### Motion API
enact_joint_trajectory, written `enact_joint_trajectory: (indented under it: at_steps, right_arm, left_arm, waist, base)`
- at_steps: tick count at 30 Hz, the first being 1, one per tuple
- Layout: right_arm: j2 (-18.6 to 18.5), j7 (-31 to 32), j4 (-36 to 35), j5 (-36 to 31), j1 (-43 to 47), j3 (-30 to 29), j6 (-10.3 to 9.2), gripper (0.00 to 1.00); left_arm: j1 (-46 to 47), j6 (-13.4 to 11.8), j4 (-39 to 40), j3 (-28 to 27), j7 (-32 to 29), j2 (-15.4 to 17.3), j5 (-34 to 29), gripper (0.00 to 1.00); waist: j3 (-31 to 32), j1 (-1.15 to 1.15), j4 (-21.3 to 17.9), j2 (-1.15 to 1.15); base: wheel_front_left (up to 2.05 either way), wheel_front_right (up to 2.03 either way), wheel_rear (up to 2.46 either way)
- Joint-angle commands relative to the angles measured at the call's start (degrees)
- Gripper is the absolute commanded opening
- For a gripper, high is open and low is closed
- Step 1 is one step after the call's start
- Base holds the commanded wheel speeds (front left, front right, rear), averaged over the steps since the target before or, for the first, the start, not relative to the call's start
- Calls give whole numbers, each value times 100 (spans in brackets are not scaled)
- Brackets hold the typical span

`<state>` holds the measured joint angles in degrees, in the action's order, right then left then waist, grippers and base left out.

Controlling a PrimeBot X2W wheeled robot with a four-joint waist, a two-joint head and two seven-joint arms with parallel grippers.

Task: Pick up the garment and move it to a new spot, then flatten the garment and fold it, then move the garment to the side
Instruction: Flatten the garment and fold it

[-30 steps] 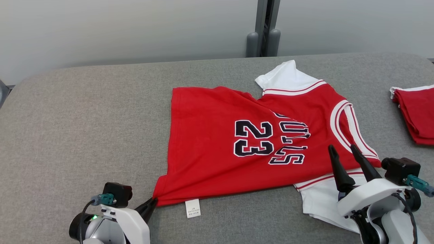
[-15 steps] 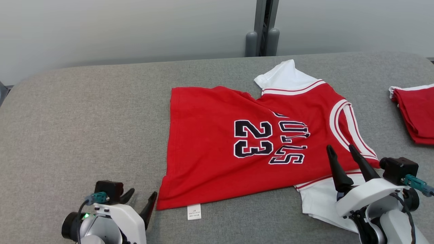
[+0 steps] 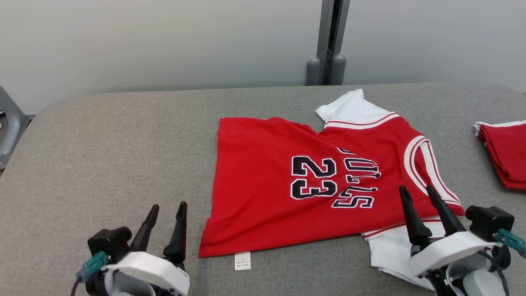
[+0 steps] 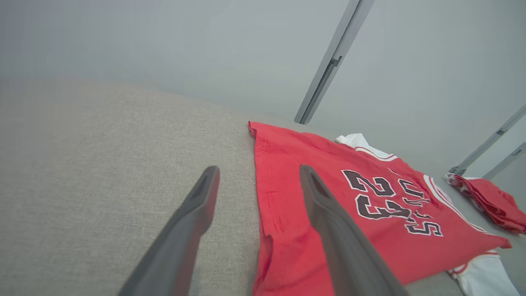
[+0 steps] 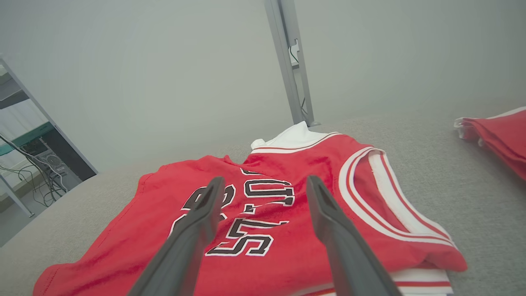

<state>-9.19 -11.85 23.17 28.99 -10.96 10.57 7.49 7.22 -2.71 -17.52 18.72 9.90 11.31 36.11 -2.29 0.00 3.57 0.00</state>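
Observation:
The garment point(image 3: 312, 181) is a red jersey with white sleeves and a black "23", lying spread on the grey padded table point(image 3: 102, 144); it also appears in the left wrist view point(image 4: 328, 197) and the right wrist view point(image 5: 267, 222). My left gripper point(image 3: 167, 207) stands open with nothing in it, just left of the jersey's near-left hem corner. A white label point(image 3: 242, 261) sticks out below that hem. Near the jersey's near-right sleeve my right gripper point(image 3: 417, 191) is open too and holds nothing. In each wrist view the fingers point(image 4: 328, 213) point(image 5: 328, 222) are spread apart.
A second folded red garment point(image 3: 503, 152) lies at the table's right edge. A grey post point(image 3: 326, 45) stands behind the table's far edge against a pale wall. The left part of the table is bare padding; a metal frame point(image 3: 8, 123) shows at far left.
My left gripper let go of the jersey's near-left hem corner, opened, and drew back to the left with fingers pointing up. The head camera shifted slightly. The right gripper stayed put.

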Motion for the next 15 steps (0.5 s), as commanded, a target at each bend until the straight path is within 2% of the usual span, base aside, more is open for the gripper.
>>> enact_joint_trajectory:
  at_steps: [1, 8, 15]
  right_arm:
    - [-18, -50, -44, 25, 78, -19, 0, 100]
    - [-31, 14, -156, -55, 103, -37, 0, 100]
    - [-15, 87, -183, -112, 83, -66, -1, 100]
  left_arm:
    - [-94, 12, 7, -21, 82, -61, 96, 100]
    - [-258, 116, -193, 194, 157, -348, 141, 100]
    - [-205, 45, -702, 344, -116, -528, 309, 100]
  waist:
    - [14, 0, 20, 0]
    - [-41, 0, 55, 0]
    - [-92, 0, 26, 0]
  base:
    - [0, 0, 0]
    - [0, 0, 0]
    - [0, 0, 0]
